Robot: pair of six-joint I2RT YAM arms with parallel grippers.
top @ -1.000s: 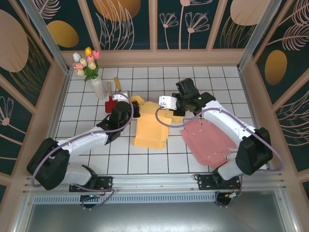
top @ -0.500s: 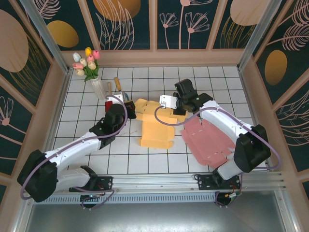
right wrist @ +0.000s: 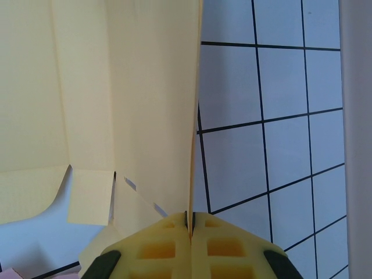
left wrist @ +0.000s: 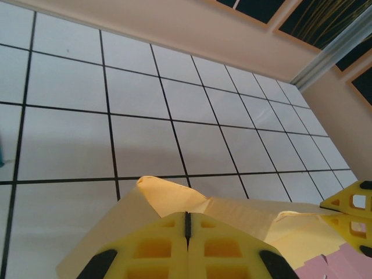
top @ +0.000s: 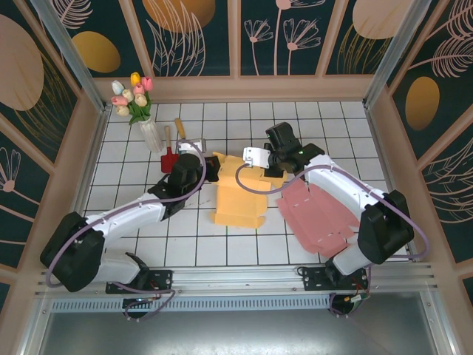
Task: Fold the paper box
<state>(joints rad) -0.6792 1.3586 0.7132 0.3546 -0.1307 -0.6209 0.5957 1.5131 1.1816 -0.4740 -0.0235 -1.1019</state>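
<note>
The yellow paper box lies mostly flat on the tiled table between the two arms. My right gripper is at its far right corner, shut on a raised panel. In the right wrist view the panel's thin edge runs straight into the seam of the right gripper. My left gripper is at the box's far left corner with its jaws shut. In the left wrist view the left gripper sits just behind a curled-up flap, and no paper shows in its seam.
A pink flat box blank lies right of the yellow one, under the right arm. A vase of tulips, a red scoop and a wooden-handled tool stand at the far left. Panelled walls close in the table.
The left arm drew back from the box and then returned to its far left corner. The box has shifted slightly to the right. The right gripper kept hold of its panel.
</note>
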